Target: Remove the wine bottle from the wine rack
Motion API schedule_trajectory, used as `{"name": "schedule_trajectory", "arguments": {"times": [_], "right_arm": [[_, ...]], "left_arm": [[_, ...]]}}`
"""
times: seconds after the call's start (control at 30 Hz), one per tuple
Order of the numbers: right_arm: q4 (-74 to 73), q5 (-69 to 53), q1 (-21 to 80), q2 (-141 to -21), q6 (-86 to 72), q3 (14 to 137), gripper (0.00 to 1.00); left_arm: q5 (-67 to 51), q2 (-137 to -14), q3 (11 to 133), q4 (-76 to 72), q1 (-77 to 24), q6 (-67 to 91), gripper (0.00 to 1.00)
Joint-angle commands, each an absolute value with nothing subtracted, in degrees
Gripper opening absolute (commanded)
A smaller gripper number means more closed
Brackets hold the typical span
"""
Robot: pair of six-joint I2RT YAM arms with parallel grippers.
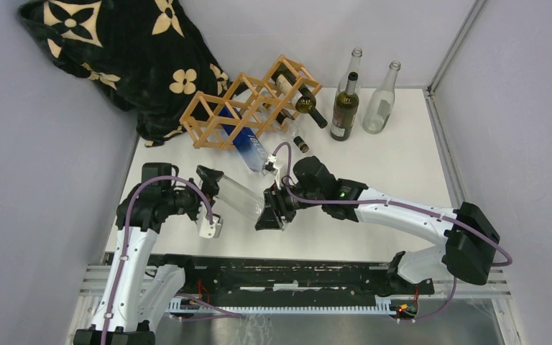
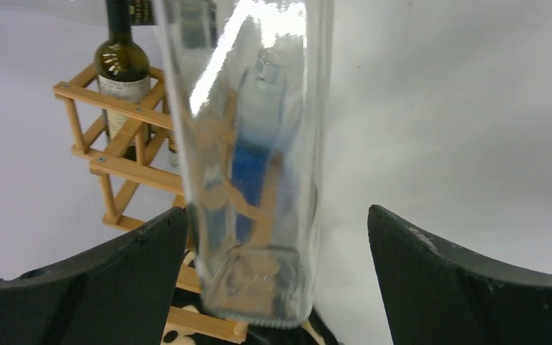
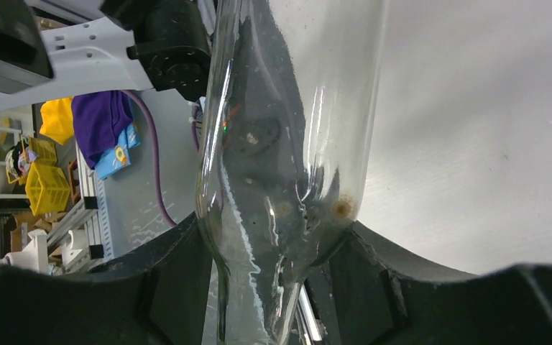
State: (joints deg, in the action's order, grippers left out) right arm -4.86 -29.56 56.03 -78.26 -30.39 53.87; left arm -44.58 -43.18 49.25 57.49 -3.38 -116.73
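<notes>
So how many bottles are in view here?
7. A clear bottle in the right gripper; a blue bottle, a dark bottle and a clear bottle with a dark cap in the wine rack; three standing bottles just right of it. The rack may hide more.

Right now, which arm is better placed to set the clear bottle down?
Right: the right gripper grips the clear bottle at its shoulder, off the wine rack; the left gripper is open around its base.

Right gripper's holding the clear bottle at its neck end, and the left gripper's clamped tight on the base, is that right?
Not quite. The left gripper isn't clamped: the left wrist view shows its jaws wide open around the base of the clear bottle, with a gap on one side. The right gripper does hold the neck end.
</notes>
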Motion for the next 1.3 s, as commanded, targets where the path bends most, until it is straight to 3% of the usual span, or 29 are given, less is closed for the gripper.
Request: {"name": "schedule_trajectory", "arguments": {"times": [0.0, 0.2, 0.3, 0.37, 0.43, 0.47, 0.5, 0.57, 0.67, 0.8, 1.0, 1.27], "right_arm": [[1.27, -28.34, 59.03, -78.76, -28.98, 59.67, 0.0], [0.94, -26.28, 62.09, -79.85, -28.8, 60.29, 0.0], [0.21, -24.6, 62.97, -80.15, -28.59, 60.46, 0.0], [0.18, -23.89, 63.56, -80.4, -28.44, 60.88, 0.01], [0.14, -23.59, 64.02, -80.66, -28.22, 61.49, 0.14], [0.18, -23.53, 64.16, -80.85, -28.19, 61.78, 0.27], [0.18, -23.46, 64.27, -80.94, -28.14, 62.11, 0.4], [-0.58, -23.05, 64.22, -81.04, -27.84, 62.54, 0.61], [-3.78, -21.44, 64.19, -80.33, -26.21, 63.61, 0.82], [-7.52, -18.4, 63.56, -77.44, -23.53, 65.47, 0.97], [-11.68, -13.41, 57.8, -70.11, -20.76, 67.31, 0.98], [-10.63, -8.52, 52.06, -61.24, -16.47, 72.52, 0.98]], "left_arm": [[-42.28, -42.2, 47.65, 60.43, -3.76, -129.46, 1.0], [-41.53, -41.97, 46.78, 57.52, -3.76, -126.24, 0.96], [-41.59, -42.59, 47.8, 57.48, -3.7, -123.98, 0.81], [-41.62, -42.83, 48.13, 57.45, -3.75, -123.2, 0.61], [-41.89, -42.49, 47.97, 56.74, -3.77, -122.43, 0.36], [-42.17, -42.03, 47.72, 56.17, -3.73, -121.52, 0.23], [-42.48, -41.63, 47.47, 55.32, -3.76, -120.79, 0.14], [-42.98, -40.89, 47.06, 53.58, -3.73, -118.84, 0.06], [-43.16, -39.69, 46.34, 49.34, -3.7, -114.03, 0.02], [-43.66, -38.06, 45.45, 39.91, -3.7, -102.49, 0.02], [-45.47, -37.39, 47.96, 31.06, -3.76, -76.34, 0.02], [-52.84, -40.17, 55.24, 33.33, -3.73, -52.0, 0.02]]}}
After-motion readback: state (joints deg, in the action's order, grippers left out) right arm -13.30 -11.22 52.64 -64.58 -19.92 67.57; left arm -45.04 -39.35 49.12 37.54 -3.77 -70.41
